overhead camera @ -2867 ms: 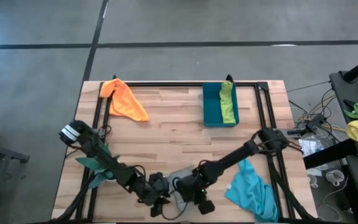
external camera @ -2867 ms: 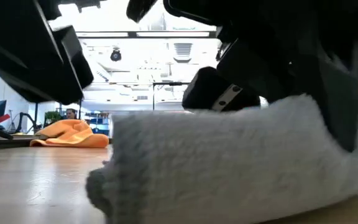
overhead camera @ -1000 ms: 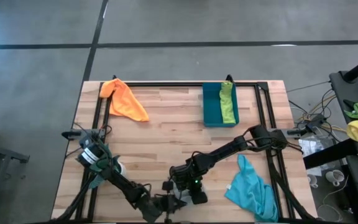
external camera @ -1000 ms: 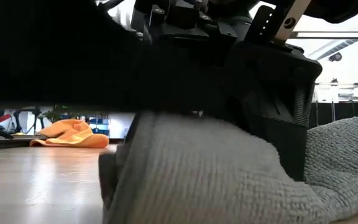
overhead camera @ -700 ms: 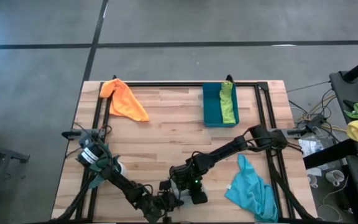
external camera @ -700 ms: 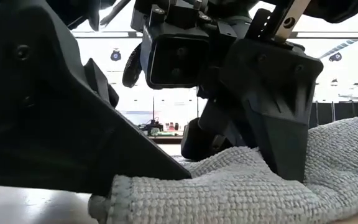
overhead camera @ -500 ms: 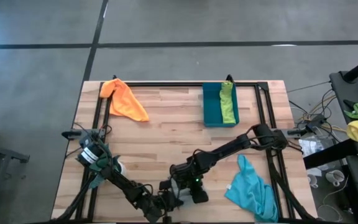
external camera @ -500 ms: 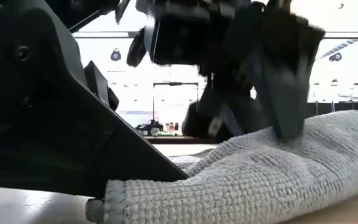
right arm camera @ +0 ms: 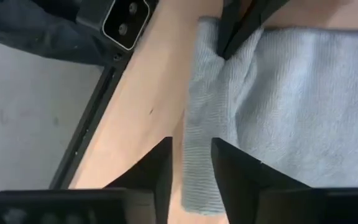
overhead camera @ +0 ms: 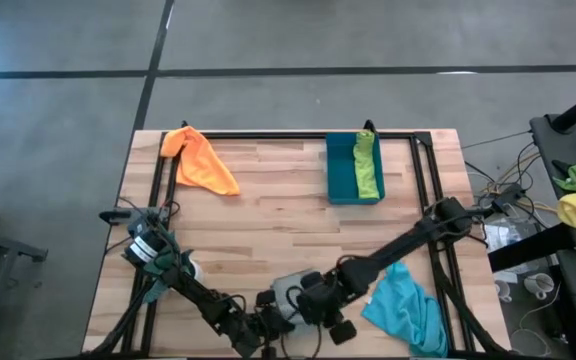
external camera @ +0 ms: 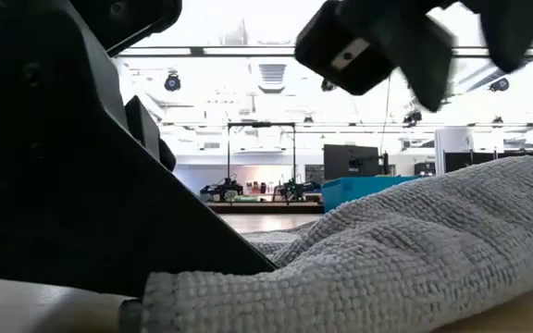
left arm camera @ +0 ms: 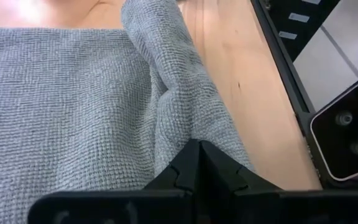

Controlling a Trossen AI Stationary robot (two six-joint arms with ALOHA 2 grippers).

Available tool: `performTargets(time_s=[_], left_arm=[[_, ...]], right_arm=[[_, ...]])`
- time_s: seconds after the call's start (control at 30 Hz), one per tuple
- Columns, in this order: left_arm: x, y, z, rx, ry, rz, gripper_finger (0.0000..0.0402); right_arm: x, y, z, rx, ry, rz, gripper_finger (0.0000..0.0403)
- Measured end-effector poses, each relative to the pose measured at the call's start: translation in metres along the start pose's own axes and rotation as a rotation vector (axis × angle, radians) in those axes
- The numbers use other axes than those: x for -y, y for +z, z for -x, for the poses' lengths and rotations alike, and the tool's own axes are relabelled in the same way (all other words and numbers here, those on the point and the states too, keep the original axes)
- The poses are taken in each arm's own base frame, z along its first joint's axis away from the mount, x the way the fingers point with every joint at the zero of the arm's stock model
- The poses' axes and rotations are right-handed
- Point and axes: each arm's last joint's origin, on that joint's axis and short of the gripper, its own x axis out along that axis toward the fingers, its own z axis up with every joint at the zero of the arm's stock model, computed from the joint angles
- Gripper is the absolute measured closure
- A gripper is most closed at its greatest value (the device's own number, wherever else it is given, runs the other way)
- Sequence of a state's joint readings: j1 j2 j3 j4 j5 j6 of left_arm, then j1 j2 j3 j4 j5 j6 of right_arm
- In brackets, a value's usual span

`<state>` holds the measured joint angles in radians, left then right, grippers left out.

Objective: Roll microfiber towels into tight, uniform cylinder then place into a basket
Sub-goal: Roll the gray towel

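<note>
Wooden table point(overhead camera: 268, 200); wrist shows grey towel point(left arm camera: 73, 106).

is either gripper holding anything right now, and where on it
The left gripper pinches a raised fold of the grey microfiber towel; the right gripper holds nothing, its jaws apart.

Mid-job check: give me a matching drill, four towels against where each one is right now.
Towels:
1. orange towel
2. lime green towel
3. grey towel
4. turquoise towel

Places:
A. inside the basket
B. near table edge, between the two grippers, pinched by the left gripper
C. far left corner of the table
D. near right corner, beside the right arm

Pairs: 1-C, 2-A, 3-B, 4-D
</note>
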<state>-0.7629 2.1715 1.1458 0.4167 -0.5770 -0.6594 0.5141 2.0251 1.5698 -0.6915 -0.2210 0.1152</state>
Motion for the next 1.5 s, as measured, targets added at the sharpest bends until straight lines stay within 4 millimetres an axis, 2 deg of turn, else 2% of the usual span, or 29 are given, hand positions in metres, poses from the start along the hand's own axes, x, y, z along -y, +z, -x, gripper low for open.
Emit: performTargets(time_s=[0.17, 0.27, 0.33, 0.57, 0.73, 1.07, 1.5], left_arm=[[0.002, 0.000, 0.000, 0.006, -0.017, -0.002, 0.0402], [0.002, 0.000, 0.000, 0.004, -0.019, -0.006, 0.0402], [0.002, 0.000, 0.001, 0.004, -0.020, -0.007, 0.0402], [0.002, 0.000, 0.000, 0.005, -0.019, -0.011, 0.0402], [0.002, 0.000, 0.000, 0.007, -0.019, -0.010, 0.0402], [0.002, -0.001, 0.000, 0.005, -0.021, -0.003, 0.0402], [0.001, -0.001, 0.000, -0.002, -0.027, -0.008, 0.0402]], right_arm=[[-0.010, -0.006, -0.008, -0.001, -0.026, -0.057, 0.0348], [-0.011, -0.004, -0.012, 0.054, -0.019, -0.075, 0.0382], [-0.010, -0.001, -0.013, 0.101, -0.033, -0.082, 0.0391], [-0.009, 0.006, -0.013, 0.273, -0.109, -0.099, 0.0394], [-0.013, -0.010, -0.017, 0.269, -0.113, -0.101, 0.0394], [-0.018, -0.043, 0.015, 0.365, -0.127, -0.159, 0.0394], [-0.013, -0.061, -0.022, 0.357, -0.115, -0.152, 0.0394]])
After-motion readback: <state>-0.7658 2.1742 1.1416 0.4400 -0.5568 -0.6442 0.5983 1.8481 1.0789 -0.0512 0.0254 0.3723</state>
